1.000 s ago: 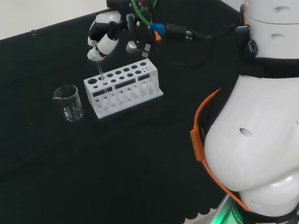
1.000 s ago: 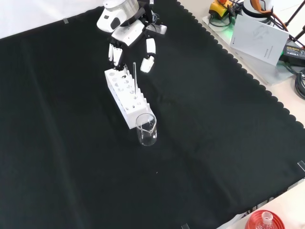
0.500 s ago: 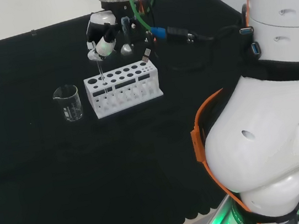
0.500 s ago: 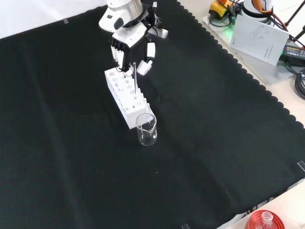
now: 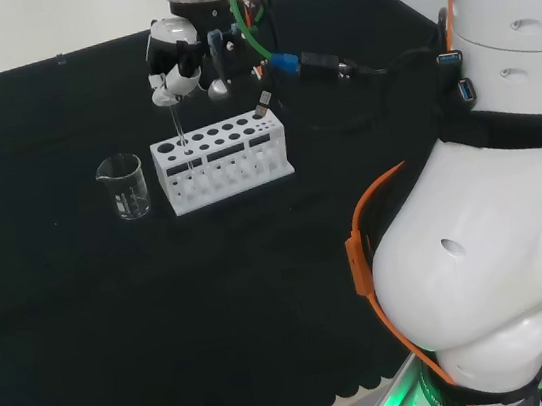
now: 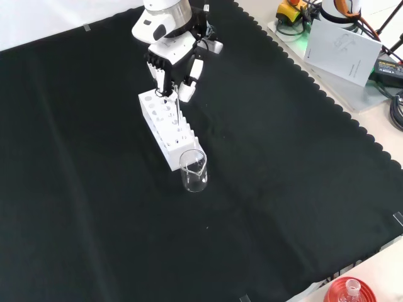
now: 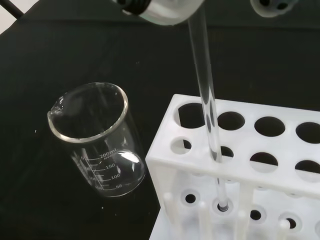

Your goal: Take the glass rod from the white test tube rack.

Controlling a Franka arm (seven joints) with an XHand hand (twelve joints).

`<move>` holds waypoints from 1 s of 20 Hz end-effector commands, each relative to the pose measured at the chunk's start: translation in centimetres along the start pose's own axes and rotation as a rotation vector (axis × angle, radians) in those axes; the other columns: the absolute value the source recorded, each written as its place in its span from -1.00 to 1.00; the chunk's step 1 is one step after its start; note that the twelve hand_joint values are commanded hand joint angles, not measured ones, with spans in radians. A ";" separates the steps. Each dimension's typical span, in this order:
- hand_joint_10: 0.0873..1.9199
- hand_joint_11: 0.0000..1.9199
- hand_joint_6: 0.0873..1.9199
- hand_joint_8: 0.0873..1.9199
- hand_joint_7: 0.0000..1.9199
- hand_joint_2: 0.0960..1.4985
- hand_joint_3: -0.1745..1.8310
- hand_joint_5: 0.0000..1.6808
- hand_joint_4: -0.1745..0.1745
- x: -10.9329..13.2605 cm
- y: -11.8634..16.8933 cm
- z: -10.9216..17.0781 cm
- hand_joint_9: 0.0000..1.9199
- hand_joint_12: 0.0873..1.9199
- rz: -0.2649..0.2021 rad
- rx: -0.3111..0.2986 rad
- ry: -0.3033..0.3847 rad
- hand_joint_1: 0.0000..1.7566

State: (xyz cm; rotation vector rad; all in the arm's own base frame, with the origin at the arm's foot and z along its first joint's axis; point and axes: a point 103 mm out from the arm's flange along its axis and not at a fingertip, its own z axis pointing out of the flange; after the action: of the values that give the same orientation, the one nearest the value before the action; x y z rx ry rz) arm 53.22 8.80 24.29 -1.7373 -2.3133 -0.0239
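The glass rod [image 5: 178, 133] stands nearly upright in the second hole from the end of the white test tube rack [image 5: 230, 164], on the side nearest the beaker. Its lower end sits in a base hole of the rack [image 7: 240, 165]. The hand [image 5: 178, 56] hangs over that end of the rack, with fingertips and thumb curled in on the rod's top. In the front view the rod [image 6: 179, 106] rises between the thumb and the fingers of the hand [image 6: 169, 58], above the rack [image 6: 165, 129]. In the wrist view the rod [image 7: 205, 92] runs up to a blurred white fingertip [image 7: 165, 10].
An empty glass beaker [image 5: 124, 187] stands close beside the rack's rod end; it also appears as the beaker [image 6: 194, 170] and the beaker [image 7: 97, 142]. Papers and cables [image 6: 343, 41] lie beyond the cloth's scalloped edge. A red ribbed stand holding a flask [image 6: 349, 292] sits at the front corner.
The hand has shifted over the rod's end of the rack, and its thumb has swung in from a wide spread to close on the rod's top. The rod stays in the rack.
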 end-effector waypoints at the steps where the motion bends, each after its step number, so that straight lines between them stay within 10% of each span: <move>1: -0.73 0.56 -0.20 -0.34 0.28 0.26 -0.68 0.30 -1.00 0.1 0.1 -0.1 0.56 -0.36 0.000 -0.023 -0.024 0.42; 8: -0.45 0.58 -0.04 -0.06 0.19 -0.08 -0.18 0.28 -1.00 -0.3 -0.1 -1.0 0.58 -0.36 0.028 0.000 -0.092 0.47; 20: -0.41 0.59 -0.05 -0.13 0.34 -0.26 0.01 0.27 -1.00 -0.1 -1.0 -3.3 0.60 -0.36 0.026 0.022 -0.129 0.49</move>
State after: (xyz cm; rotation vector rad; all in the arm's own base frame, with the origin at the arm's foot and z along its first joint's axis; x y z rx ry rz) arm 53.17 8.04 27.02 -1.8103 -2.3707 0.1035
